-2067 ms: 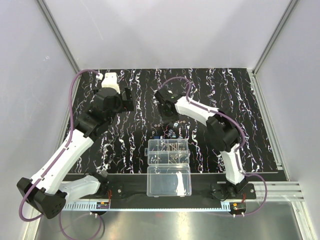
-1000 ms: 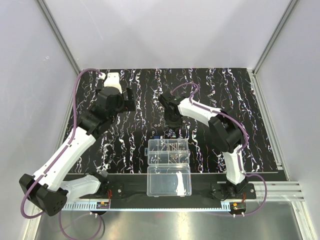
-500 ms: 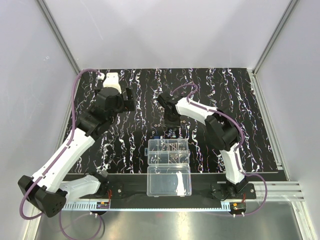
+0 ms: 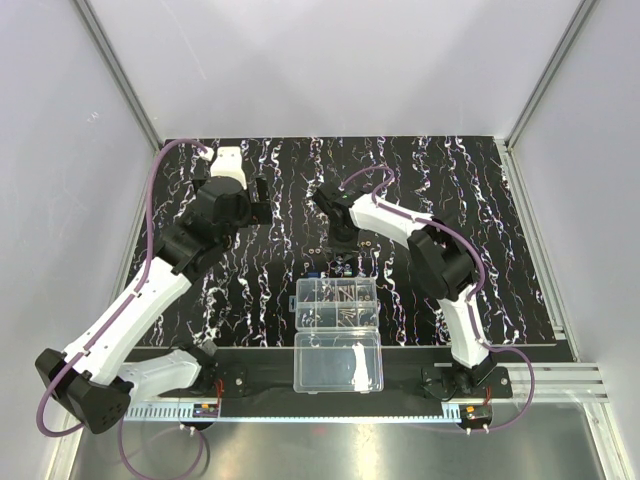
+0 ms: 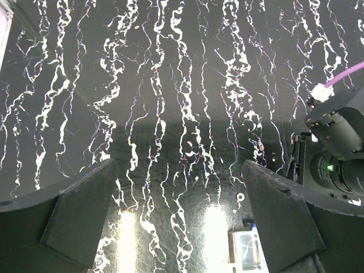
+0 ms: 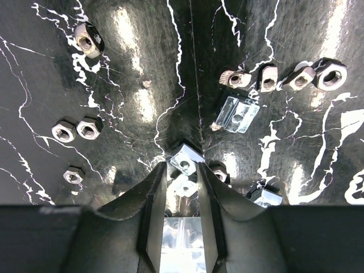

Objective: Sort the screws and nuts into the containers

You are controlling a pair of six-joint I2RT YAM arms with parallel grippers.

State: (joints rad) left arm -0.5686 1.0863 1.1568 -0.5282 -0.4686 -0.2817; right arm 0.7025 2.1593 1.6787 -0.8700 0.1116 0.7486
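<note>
My right gripper (image 6: pixel 182 169) is down on the black mat among scattered nuts, its jaws a narrow gap apart. A square silvery nut (image 6: pixel 185 162) sits at the fingertips and another (image 6: pixel 183 185) lies between the fingers. Hex nuts (image 6: pixel 75 130) lie to the left and several more nuts (image 6: pixel 284 77) at upper right. From above, this gripper (image 4: pixel 341 240) is just behind the containers (image 4: pixel 337 303), which hold screws (image 4: pixel 350 295). My left gripper (image 5: pixel 182 227) hangs open over bare mat, also seen from above (image 4: pixel 257 200). One nut (image 5: pixel 240 197) lies near its right finger.
The clear lid half (image 4: pixel 338 362) lies open in front of the containers at the near edge. A small blue piece (image 4: pixel 315 270) lies on the mat behind the box. White walls enclose the mat, and the right arm (image 5: pixel 335 153) shows in the left wrist view.
My right gripper came down and towards the box onto the cluster of nuts, then edged slightly left. The left arm shifted only a little.
</note>
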